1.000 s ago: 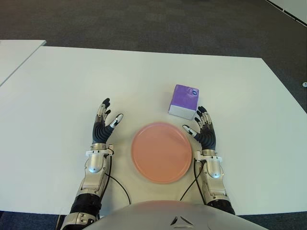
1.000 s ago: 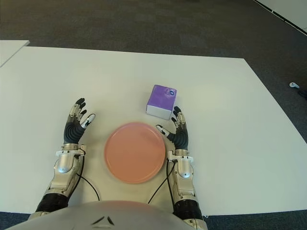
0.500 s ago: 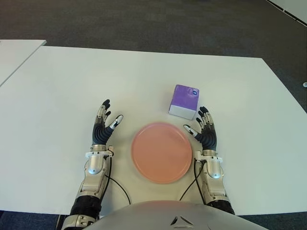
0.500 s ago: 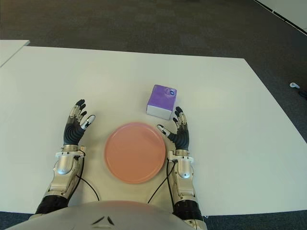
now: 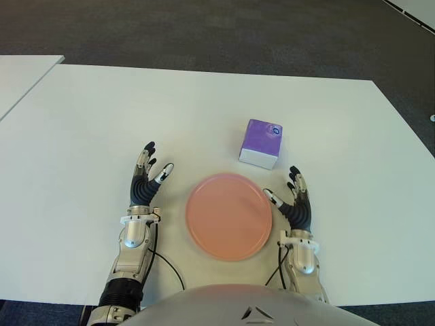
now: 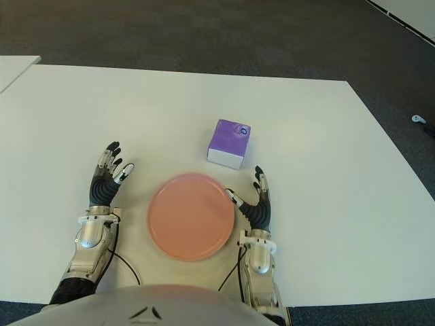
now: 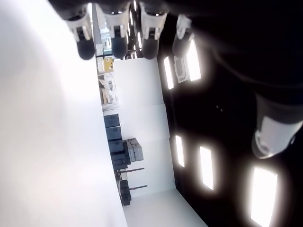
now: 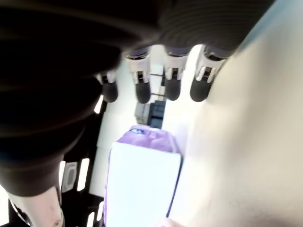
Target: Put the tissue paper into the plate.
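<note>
Surface (image 5: pixel 81 122) wide and white, pink plate (image 5: pixel 230 215) at the near edge, purple tissue pack (image 5: pixel 261 143) waiting beyond it.
The plate sits between the two hands and carries nothing; the tissue pack stands off its far right rim, apart from it, flat on the surface with its white side facing the robot. Right robot hand (image 5: pixel 295 204) is just right of the plate, near side of the pack, fingers straight and spread, gripping nothing, not touching the pack. Left robot hand (image 5: pixel 145 180) shows left of the plate, fingers fanned loose too, holding nothing.
</note>
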### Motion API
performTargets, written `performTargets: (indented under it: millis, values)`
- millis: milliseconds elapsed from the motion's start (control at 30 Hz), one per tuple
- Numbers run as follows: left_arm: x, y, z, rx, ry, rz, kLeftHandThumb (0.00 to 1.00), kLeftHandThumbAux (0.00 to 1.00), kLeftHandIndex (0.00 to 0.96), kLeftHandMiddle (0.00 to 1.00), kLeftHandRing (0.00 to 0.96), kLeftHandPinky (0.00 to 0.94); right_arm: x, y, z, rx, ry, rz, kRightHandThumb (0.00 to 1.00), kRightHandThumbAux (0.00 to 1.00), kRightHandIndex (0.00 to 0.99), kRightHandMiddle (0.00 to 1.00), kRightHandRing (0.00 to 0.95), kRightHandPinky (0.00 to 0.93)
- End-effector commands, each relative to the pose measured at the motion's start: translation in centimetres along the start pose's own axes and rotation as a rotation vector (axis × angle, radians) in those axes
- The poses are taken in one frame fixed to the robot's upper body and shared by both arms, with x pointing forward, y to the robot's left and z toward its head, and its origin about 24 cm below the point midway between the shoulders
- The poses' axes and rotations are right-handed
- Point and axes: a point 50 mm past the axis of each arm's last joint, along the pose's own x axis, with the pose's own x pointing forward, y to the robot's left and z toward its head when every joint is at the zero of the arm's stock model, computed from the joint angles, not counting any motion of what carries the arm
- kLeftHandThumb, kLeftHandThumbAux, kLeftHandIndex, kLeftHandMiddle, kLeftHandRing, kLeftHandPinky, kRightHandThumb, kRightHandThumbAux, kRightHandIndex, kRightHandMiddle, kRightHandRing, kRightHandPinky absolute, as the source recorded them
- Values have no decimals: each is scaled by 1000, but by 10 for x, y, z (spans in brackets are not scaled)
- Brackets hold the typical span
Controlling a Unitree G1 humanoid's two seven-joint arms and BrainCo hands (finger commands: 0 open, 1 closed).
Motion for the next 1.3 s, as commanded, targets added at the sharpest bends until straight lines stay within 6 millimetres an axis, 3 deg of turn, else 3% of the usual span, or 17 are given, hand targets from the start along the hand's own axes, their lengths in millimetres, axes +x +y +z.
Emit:
performTargets:
  millis: [33,133,367,467,567,633,700,1000,1100,1300]
  values:
    - [-8,-1,-14,6,78,-6,0,518,0,0,0,0,5,-3,14,-27,-12,-76,124,687,0,0,0,0]
    - [-7,-2,-15,5,78,-7,0,518,0,0,0,0,20,-15,26,-66,-67,-133,139,679,0,0,0,0]
    - [-4,-5,-16,-2,72,-16,0,519,0,0,0,0,24,-16,26,-72,-62,-140,148,676,0,0,0,0]
    - [-3,-6,-16,1,70,-16,0,516,0,0,0,0,61,-36,70,-90,-268,-269,173,668,0,0,0,0]
    - [-3,-6,-16,3,69,-14,0,513,0,0,0,0,75,-44,87,-117,-342,-328,197,658,0,0,0,0]
    - [-3,-7,-16,3,67,-12,0,511,0,0,0,0,72,-50,132,-137,-449,-363,202,653,0,0,0,0]
    - [-3,-7,-16,2,66,-11,0,509,0,0,0,0,68,-59,151,-137,-502,-394,203,649,0,0,0,0]
    - [-2,-7,-15,-2,55,-13,0,502,0,0,0,0,68,-62,156,-143,-479,-399,205,644,0,0,0,0]
    - [-1,-7,-16,-1,58,-12,0,502,0,0,0,0,63,-62,198,-260,-562,-288,276,585,0,0,0,0]
    - [0,-6,-17,0,63,-11,0,506,0,0,0,0,60,-63,205,-283,-538,-268,321,548,0,0,0,0]
